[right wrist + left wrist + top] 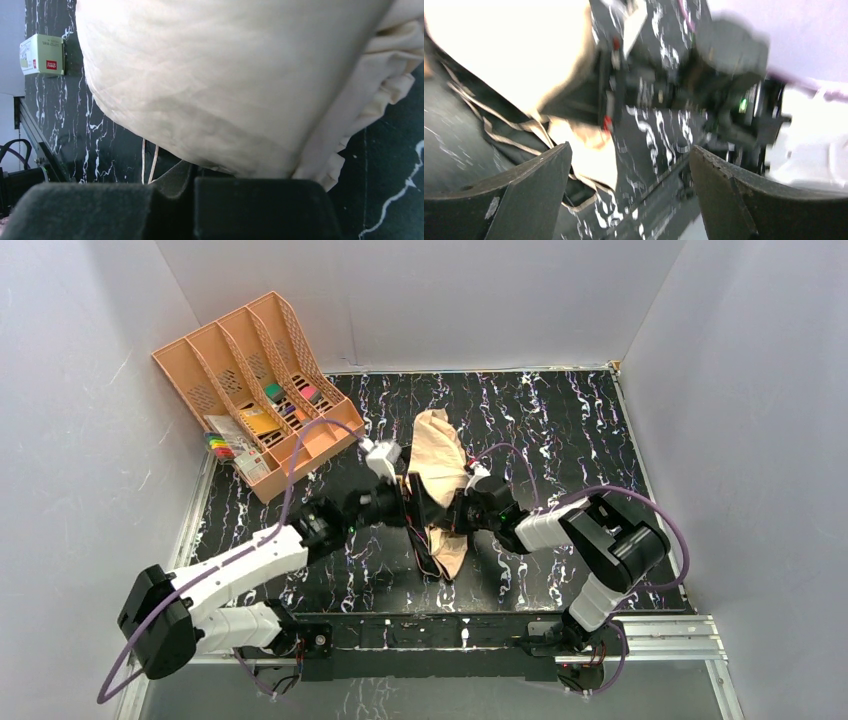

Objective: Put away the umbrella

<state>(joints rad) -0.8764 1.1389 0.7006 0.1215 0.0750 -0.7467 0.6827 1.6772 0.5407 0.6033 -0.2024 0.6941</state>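
Observation:
The umbrella is a crumpled bundle of pale tan fabric lying mid-table, with a dark inner side showing. My left gripper is at its left side. In the left wrist view the gripper is open with its jaws wide apart and nothing between them, and the umbrella fabric is just beyond the left finger. My right gripper is at the umbrella's right side. In the right wrist view the gripper is shut, with the umbrella fabric bunched down into the jaws.
A peach-orange divided file tray with small coloured items stands at the back left. Grey walls enclose the black marbled table. A small pale box with a red label shows at the left of the right wrist view. The two arms are close together.

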